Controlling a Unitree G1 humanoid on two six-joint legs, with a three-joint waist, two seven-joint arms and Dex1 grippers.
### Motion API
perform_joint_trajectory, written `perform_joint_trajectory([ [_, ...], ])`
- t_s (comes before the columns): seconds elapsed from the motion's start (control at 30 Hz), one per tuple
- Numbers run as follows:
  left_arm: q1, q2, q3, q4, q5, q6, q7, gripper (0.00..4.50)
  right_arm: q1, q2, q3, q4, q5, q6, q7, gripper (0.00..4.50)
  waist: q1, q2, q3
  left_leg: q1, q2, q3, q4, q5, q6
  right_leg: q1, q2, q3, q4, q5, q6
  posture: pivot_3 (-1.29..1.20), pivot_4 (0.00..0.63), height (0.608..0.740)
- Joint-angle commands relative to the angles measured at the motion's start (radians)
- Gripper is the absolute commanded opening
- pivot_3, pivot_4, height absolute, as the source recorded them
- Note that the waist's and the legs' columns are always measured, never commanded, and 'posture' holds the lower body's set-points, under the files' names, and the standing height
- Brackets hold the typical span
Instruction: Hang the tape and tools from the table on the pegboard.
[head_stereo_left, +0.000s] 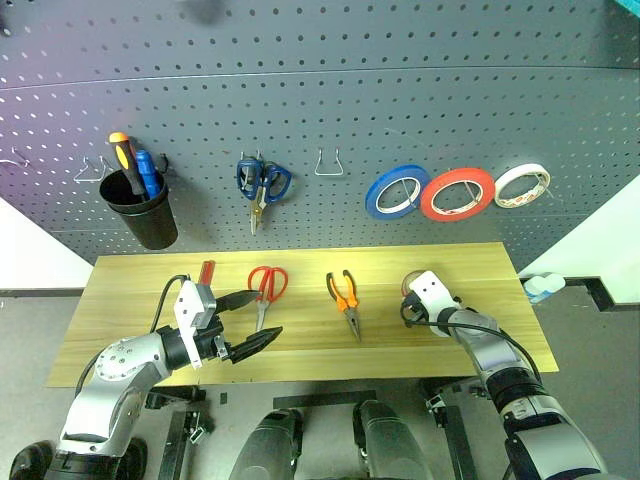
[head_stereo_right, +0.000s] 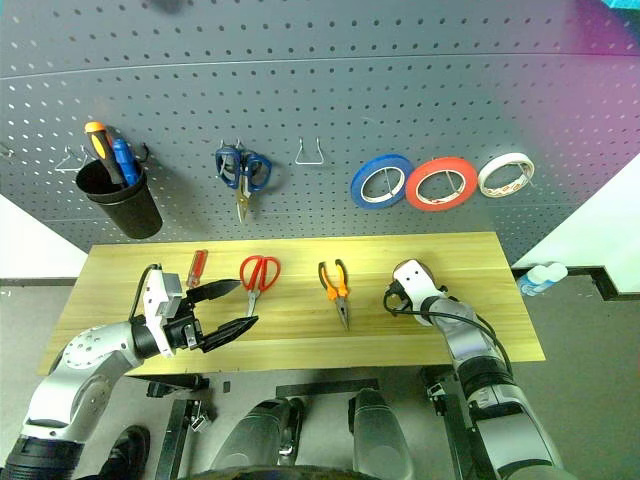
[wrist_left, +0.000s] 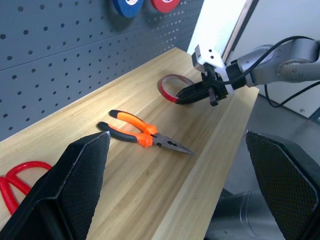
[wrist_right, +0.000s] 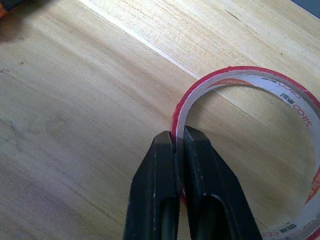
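The right gripper (wrist_right: 179, 145) has its fingers pinched on the thin wall of the tape (wrist_right: 295, 95), lying flat near the counter's (head_stereo_left: 300, 355) right end, so the roll may swing or slip when lifted, while the left gripper (head_stereo_left: 250, 322) hangs open.

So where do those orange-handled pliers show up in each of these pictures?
Left eye view: the pliers lie mid-table, between the red-handled scissors and the right gripper.
Right eye view: same spot, centre of the table.
Left wrist view: the pliers sit centre frame, nose toward the front edge.
Right wrist view: I cannot make them out.
Shared landmark: the thin red tape, pinched by the right gripper.
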Motion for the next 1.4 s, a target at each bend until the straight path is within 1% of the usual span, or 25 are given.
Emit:
perform_joint_trajectory([
  [0.03,0.002,-0.003,0.024,-0.009,-0.012,-0.026,-0.003,4.5,0.049,0.001,-0.004,0.015,0.004,0.018,0.002,0.03,0.001,0.0,0.0,0.0,0.0,0.0,0.0,0.0,0.0,0.0,0.0,0.0,0.0,0.0,0.0,-0.04,0.208,0.74],
  [0.2,-0.006,-0.011,0.039,0.012,-0.023,-0.033,-0.002,4.5,0.113,0.018,-0.072,-0.078,0.072,0.023,-0.008,0.03,0.001,0.0,0.0,0.0,0.0,0.0,-0.001,0.0,0.0,0.0,0.0,0.0,-0.001,0.0,0.0,-0.05,0.202,0.74],
  [0.3,-0.017,-0.016,0.041,0.028,-0.02,-0.037,-0.004,4.5,0.149,0.023,-0.115,-0.134,0.11,-0.011,-0.023,0.03,0.001,0.0,0.0,0.0,0.0,0.0,-0.001,0.0,0.0,0.0,0.0,0.0,-0.001,0.0,0.0,-0.06,0.192,0.74],
  [0.4,-0.028,-0.026,0.052,0.043,-0.016,-0.049,0.001,4.5,0.244,0.055,-0.209,-0.252,0.205,-0.063,-0.042,0.03,0.002,0.0,0.0,-0.001,0.0,0.0,-0.001,0.0,0.0,-0.001,0.0,0.0,0.0,0.0,0.0,-0.07,0.184,0.74],
  [0.5,-0.04,-0.032,0.056,0.053,-0.017,-0.056,-0.002,4.5,0.326,0.07,-0.249,-0.297,0.227,-0.125,-0.065,0.03,-0.001,0.0,0.0,-0.001,0.0,0.0,-0.001,0.0,0.0,-0.002,0.0,0.0,-0.001,0.0,0.0,-0.08,0.175,0.74],
  [0.63,-0.056,-0.033,0.066,0.062,-0.033,-0.051,-0.007,4.5,0.414,0.146,-0.333,-0.43,0.368,-0.208,-0.046,0.03,-0.007,0.0,0.0,-0.001,0.0,0.0,-0.001,0.0,-0.001,-0.001,0.0,0.0,0.0,0.0,0.0,-0.11,0.17,0.74],
  [0.73,-0.072,-0.032,0.06,0.079,-0.025,-0.063,-0.016,4.5,0.45,0.183,-0.353,-0.5,0.417,-0.273,-0.024,0.03,-0.016,0.0,0.0,0.0,0.0,0.0,-0.001,0.001,-0.002,-0.002,0.0,0.0,0.003,0.0,0.0,-0.12,0.166,0.74],
  [0.87,-0.087,-0.036,0.056,0.094,-0.028,-0.063,-0.021,4.5,0.459,0.2,-0.363,-0.547,0.44,-0.321,-0.028,0.03,-0.025,0.0,0.0,0.0,0.0,0.0,0.0,0.001,-0.003,-0.002,0.0,0.0,0.004,0.0,0.0,-0.14,0.16,0.74],
  [1.03,-0.101,-0.037,0.054,0.107,-0.027,-0.068,-0.029,4.5,0.449,0.208,-0.38,-0.635,0.51,-0.302,-0.03,0.03,-0.029,0.0,0.0,0.0,0.0,0.0,0.0,0.002,-0.003,-0.003,0.001,0.0,0.004,0.0,0.0,-0.15,0.159,0.74],
  [1.13,-0.1,-0.037,0.064,0.1,-0.058,-0.045,-0.04,4.5,0.437,0.203,-0.388,-0.649,0.521,-0.3,-0.036,0.03,-0.028,0.0,-0.001,0.0,0.0,0.0,0.0,0.002,-0.003,-0.003,0.001,0.0,0.005,0.0,0.0,-0.16,0.154,0.74],
  [1.17,-0.093,-0.034,0.065,0.096,-0.063,-0.043,-0.048,4.5,0.43,0.197,-0.389,-0.649,0.504,-0.309,-0.044,0.03,-0.028,0.0,-0.001,0.0,0.0,0.0,0.0,0.002,-0.003,-0.003,0.001,0.0,0.005,0.0,0.0,-0.15,0.153,0.74],
  [1.27,-0.072,-0.017,0.084,0.071,-0.114,-0.008,-0.076,4.5,0.407,0.185,-0.404,-0.672,0.516,-0.299,-0.058,0.03,-0.029,0.001,-0.001,0.0,0.0,0.0,0.0,0.002,-0.003,-0.003,0.001,0.0,0.005,0.0,0.0,-0.15,0.153,0.74],
  [1.4,-0.059,-0.001,0.112,0.058,-0.159,0.015,-0.098,4.5,0.386,0.171,-0.389,-0.696,0.506,-0.304,-0.041,0.03,-0.028,0.001,-0.001,0.0,0.0,0.001,0.0,0.002,-0.003,-0.003,0.001,0.0,0.006,0.0,0.0,-0.15,0.149,0.74],
])
